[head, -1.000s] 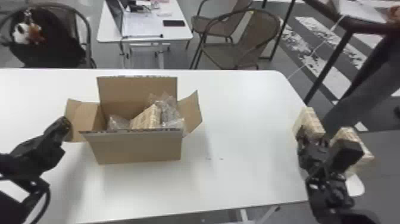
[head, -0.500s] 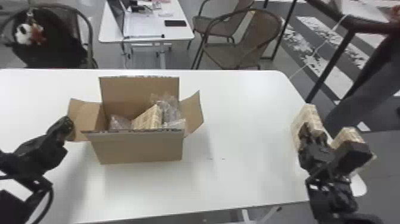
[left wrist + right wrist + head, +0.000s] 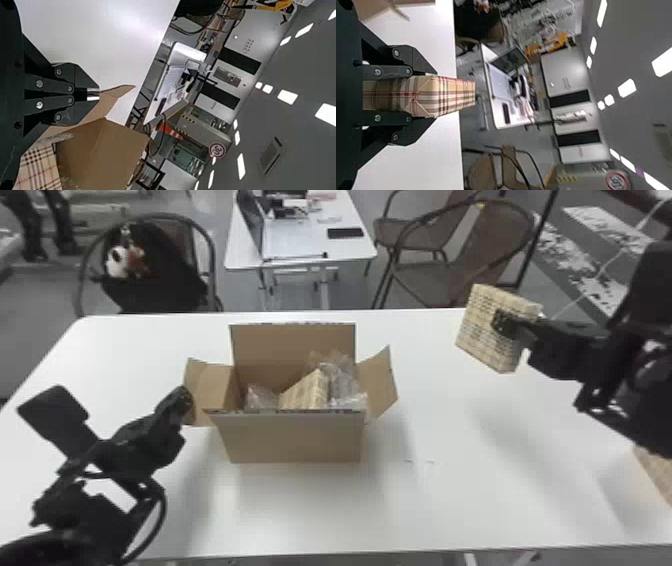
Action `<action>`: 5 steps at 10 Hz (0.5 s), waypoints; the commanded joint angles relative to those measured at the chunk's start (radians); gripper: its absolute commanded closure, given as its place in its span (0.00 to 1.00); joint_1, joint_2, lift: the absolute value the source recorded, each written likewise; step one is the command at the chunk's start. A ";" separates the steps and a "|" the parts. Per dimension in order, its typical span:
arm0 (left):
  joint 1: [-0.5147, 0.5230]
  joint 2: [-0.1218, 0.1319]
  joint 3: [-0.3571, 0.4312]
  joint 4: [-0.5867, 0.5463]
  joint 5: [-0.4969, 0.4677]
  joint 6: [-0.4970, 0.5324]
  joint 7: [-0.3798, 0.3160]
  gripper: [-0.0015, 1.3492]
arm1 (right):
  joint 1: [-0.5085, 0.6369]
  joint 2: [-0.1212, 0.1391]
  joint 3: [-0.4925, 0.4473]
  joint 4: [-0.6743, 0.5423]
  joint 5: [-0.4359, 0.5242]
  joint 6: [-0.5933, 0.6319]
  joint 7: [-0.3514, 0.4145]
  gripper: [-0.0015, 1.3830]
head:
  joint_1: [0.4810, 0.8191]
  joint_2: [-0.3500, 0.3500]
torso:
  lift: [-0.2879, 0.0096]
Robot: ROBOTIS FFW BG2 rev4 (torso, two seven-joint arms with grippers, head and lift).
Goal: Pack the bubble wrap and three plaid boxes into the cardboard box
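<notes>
Cardboard box [image 3: 295,440]: in the head view we see it open on the white table [image 3: 480,500], its flaps splayed outward.
Bubble wrap [image 3: 340,382]: it lies inside, beside the packed plaid box [image 3: 312,390]; both crowd the opening, so we judge that the next box could catch on them or ride up over the rim.
Right gripper [image 3: 505,322]: it holds the carried plaid box [image 3: 480,332] tilted, above the table and well apart from the opening; if we bring it over too low, it could strike the right flap [image 3: 380,385] and push the carton askew.
Tan surface [image 3: 655,472]: at the table's right end, possibly the third box, too cut off for us to be sure.
Left gripper: in the left wrist view its fingers [image 3: 85,109] are almost together, pinching the left flap [image 3: 117,92]; if we pull on that side, the card could bend or the carton slide.
Fingers on the plaid box: in the right wrist view we see them parted by its thickness, one against each side; as much of it juts past the tips, a bump could twist it loose.
</notes>
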 commanded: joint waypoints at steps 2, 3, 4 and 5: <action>-0.021 -0.003 -0.022 0.004 -0.024 0.017 0.007 0.90 | -0.179 -0.030 0.016 0.126 -0.576 0.213 -0.167 0.80 | 0.46 0.62 | 0.38; -0.025 -0.003 -0.029 0.009 -0.027 0.019 0.010 0.90 | -0.230 -0.021 0.067 0.218 -0.671 0.230 -0.170 0.80 | 0.45 0.68 | 0.38; -0.028 -0.003 -0.034 0.014 -0.027 0.020 0.010 0.90 | -0.282 -0.010 0.118 0.282 -0.708 0.244 -0.168 0.80 | 0.46 0.73 | 0.38; -0.033 -0.003 -0.038 0.014 -0.030 0.023 0.010 0.90 | -0.337 0.013 0.167 0.369 -0.709 0.254 -0.125 0.80 | 0.46 0.75 | 0.38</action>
